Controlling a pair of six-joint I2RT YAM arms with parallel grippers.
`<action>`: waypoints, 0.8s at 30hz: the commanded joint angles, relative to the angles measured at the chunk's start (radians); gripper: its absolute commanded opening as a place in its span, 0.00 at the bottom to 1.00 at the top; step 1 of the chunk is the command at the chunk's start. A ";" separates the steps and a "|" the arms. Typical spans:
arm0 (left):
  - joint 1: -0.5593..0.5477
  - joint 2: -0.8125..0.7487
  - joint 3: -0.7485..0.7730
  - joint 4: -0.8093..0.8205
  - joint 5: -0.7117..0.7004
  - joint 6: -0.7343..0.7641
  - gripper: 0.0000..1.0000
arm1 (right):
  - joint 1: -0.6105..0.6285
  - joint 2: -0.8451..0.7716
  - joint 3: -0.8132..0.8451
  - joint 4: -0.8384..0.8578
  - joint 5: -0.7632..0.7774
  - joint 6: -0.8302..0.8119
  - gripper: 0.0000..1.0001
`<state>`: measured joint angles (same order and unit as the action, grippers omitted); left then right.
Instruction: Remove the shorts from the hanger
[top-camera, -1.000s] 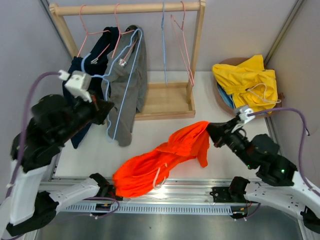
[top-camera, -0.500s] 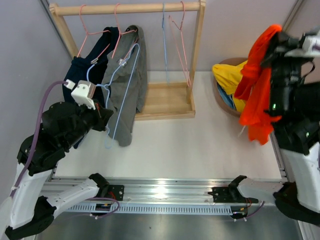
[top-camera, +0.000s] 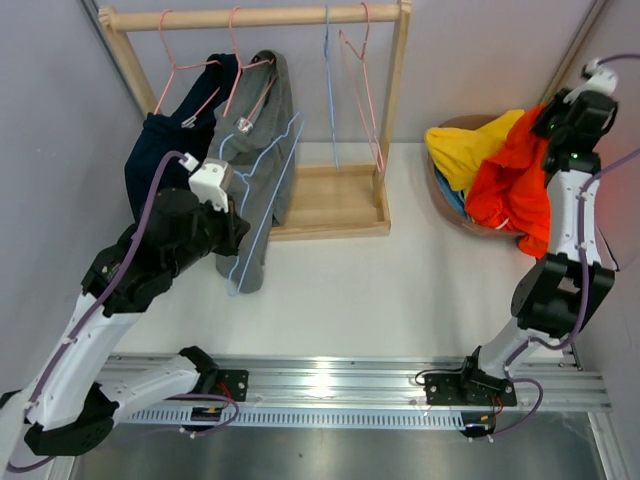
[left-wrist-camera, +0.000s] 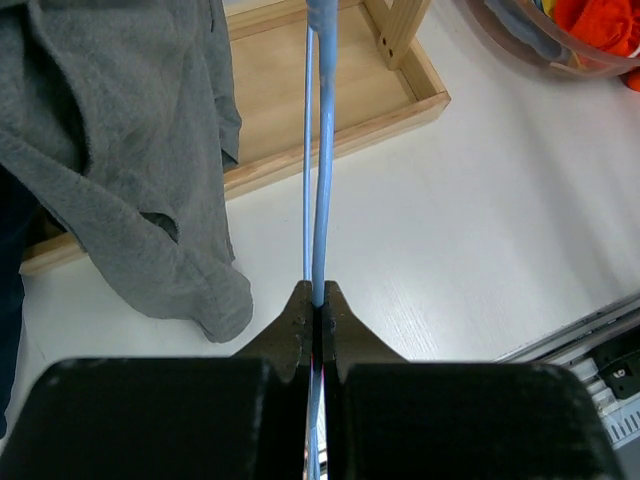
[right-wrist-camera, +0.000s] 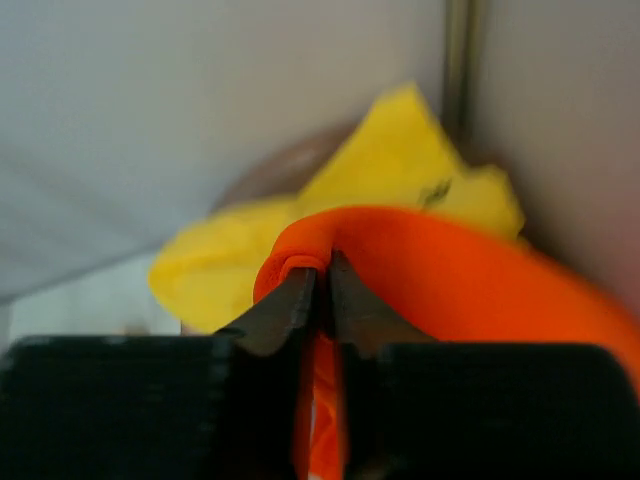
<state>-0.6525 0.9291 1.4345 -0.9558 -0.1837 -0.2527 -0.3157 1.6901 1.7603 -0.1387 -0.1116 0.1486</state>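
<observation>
Now our right tool (right-wrist-camera: 322, 272) pinches the orange shorts (top-camera: 505, 190) above the basket (top-camera: 452, 124), probably to drop them in, while our left tool (left-wrist-camera: 315, 300) clamps the blue hanger (left-wrist-camera: 322, 150) by the grey shorts (left-wrist-camera: 110, 150).

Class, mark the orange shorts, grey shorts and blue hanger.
orange shorts (top-camera: 505, 190): top view, middle of the bunched cloth.
grey shorts (left-wrist-camera: 120, 130): left wrist view, broad cloth panel.
blue hanger (left-wrist-camera: 323, 150): left wrist view, thicker wire strand.

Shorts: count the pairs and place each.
5. Navy and grey hang on the rack; yellow and light blue lie in the basket; orange hangs from the right gripper above it. More may be hidden.
</observation>
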 joint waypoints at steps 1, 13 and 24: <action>-0.006 0.031 0.015 0.086 0.004 0.021 0.00 | 0.015 -0.012 -0.073 0.081 -0.125 0.104 0.20; 0.002 0.402 0.438 0.083 -0.083 0.119 0.00 | 0.125 -0.197 -0.237 -0.143 0.029 0.172 0.99; 0.071 0.827 1.007 -0.069 -0.126 0.182 0.00 | 0.409 -0.866 -0.774 -0.219 0.158 0.233 0.99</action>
<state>-0.6029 1.7058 2.3234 -0.9806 -0.2607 -0.1143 0.0746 0.9092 1.0832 -0.2939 -0.0166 0.3416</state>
